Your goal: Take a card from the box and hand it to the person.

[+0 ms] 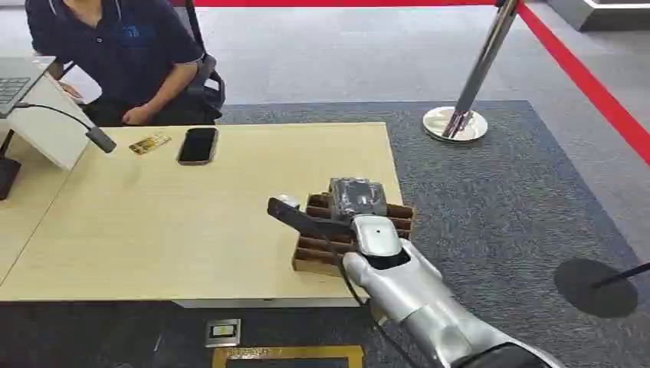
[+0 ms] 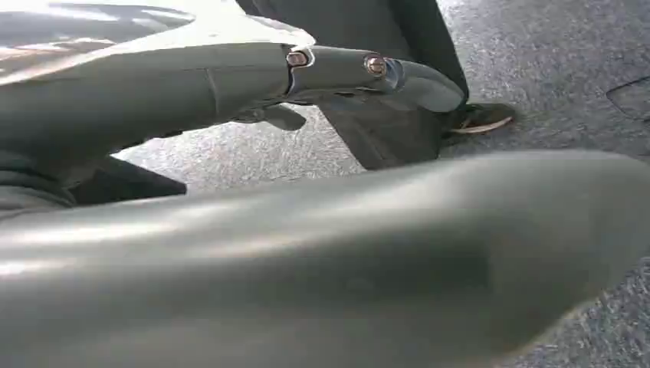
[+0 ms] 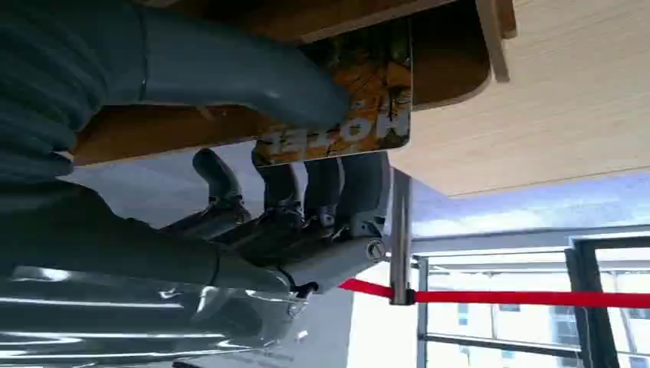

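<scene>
An office or reception area is showing: a person (image 1: pixel 123 54) sitting at a worktop (image 1: pixel 192 222) with a laptop (image 1: pixel 19 80), carpet (image 1: pixel 506 207), and a red belt barrier (image 1: pixel 582 77).

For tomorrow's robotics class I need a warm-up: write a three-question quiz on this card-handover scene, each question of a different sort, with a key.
1. True or false: the right hand is over the brown box at the table's near right corner.
2. Multiple choice: what lies beside the phone near the person? A) a mug B) a small gold card C) a pen
3. Short answer: in the right wrist view, what does the thumb press against the fingers?

Key:
1. True.
2. B, the gold card.
3. An orange printed card.
</scene>
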`<control>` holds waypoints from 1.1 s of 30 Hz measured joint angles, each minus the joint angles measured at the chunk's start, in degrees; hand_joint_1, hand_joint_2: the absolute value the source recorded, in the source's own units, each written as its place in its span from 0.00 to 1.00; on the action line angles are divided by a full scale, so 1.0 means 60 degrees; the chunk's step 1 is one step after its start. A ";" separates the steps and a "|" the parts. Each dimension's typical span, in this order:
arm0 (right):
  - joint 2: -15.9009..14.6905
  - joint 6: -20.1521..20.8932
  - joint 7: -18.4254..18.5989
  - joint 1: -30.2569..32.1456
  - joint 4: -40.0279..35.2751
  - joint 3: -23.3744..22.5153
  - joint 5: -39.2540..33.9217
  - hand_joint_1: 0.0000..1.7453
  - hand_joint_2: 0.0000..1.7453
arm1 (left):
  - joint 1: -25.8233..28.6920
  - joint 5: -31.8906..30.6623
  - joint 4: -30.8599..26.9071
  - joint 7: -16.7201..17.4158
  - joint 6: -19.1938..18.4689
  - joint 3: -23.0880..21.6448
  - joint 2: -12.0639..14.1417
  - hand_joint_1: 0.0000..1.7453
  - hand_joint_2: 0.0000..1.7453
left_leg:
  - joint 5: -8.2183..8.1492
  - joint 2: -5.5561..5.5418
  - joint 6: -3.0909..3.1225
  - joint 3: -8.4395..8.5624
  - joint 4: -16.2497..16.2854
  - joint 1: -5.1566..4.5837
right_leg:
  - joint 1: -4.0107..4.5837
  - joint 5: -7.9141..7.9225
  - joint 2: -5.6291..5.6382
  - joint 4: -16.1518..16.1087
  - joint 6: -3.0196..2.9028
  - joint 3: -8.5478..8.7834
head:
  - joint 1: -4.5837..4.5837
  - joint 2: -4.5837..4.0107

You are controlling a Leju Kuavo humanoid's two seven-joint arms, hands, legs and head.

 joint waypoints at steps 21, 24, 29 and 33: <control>0.0080 -0.0015 -0.0007 0.0000 -0.0004 0.0000 0.0004 0.74 1.00 | 0.0000 0.0025 0.0004 -0.0004 -0.0004 0.0000 0.0000 0.00 0.00 | 0.0001 0.0000 0.0000 0.0000 0.0001 0.0000 | 0.0000 0.0004 0.0000 0.0000 0.0001 0.0000 | 0.0000 0.0000; 0.0080 -0.0015 -0.0007 0.0000 -0.0004 0.0000 0.0000 0.78 1.00 | 0.0001 0.0026 0.0004 -0.0004 -0.0004 0.0000 0.0000 0.00 0.00 | 0.0001 0.0000 0.0000 0.0000 0.0001 0.0000 | 0.0000 0.0004 0.0000 -0.0001 0.0001 0.0000 | 0.0000 0.0000; 0.0080 -0.0062 -0.0036 -0.0002 -0.0004 0.0000 -0.0025 0.77 1.00 | -0.0001 0.0029 0.0004 0.0000 -0.0004 0.0000 0.0000 0.00 0.00 | 0.0002 0.0000 0.0000 0.0000 0.0001 0.0000 | 0.0000 0.0006 0.0000 -0.0001 0.0001 0.0001 | 0.0004 0.0000; 0.0080 -0.0062 -0.0066 0.0001 -0.0015 0.0000 -0.0025 0.76 1.00 | 0.0000 0.0029 0.0004 0.0000 -0.0004 0.0000 0.0000 0.00 0.00 | 0.0002 0.0000 0.0000 0.0000 0.0001 0.0000 | 0.0000 0.0009 0.0000 -0.0001 0.0000 0.0000 | 0.0000 0.0000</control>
